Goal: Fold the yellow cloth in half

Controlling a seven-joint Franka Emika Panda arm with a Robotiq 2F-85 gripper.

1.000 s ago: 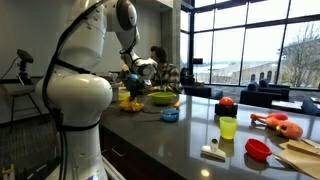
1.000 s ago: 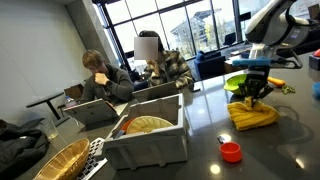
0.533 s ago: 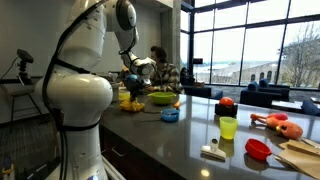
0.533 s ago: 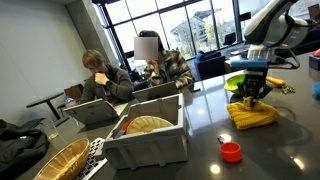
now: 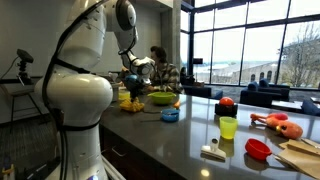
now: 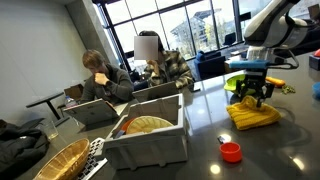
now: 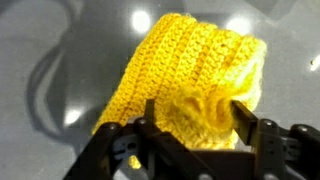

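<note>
Right, wrist view: gripper [image 7: 194,108] is spread wide with nothing clamped; fingers [image 7: 243,118] stand either side of a raised bump at the near edge of the yellow cloth [image 7: 190,60]; whether the tips touch the fabric I can't tell; the rest of the cloth runs away from the fingers, flat on the dark countertop [image 7: 60,60]. In an exterior view the gripper [image 6: 250,98] hangs directly over the cloth [image 6: 252,116]; green bowl [image 6: 238,84] sits just behind.

Office common area: tall glass windows [image 5: 245,40], seated people [image 6: 160,62], long dark counter [image 5: 170,145].
</note>
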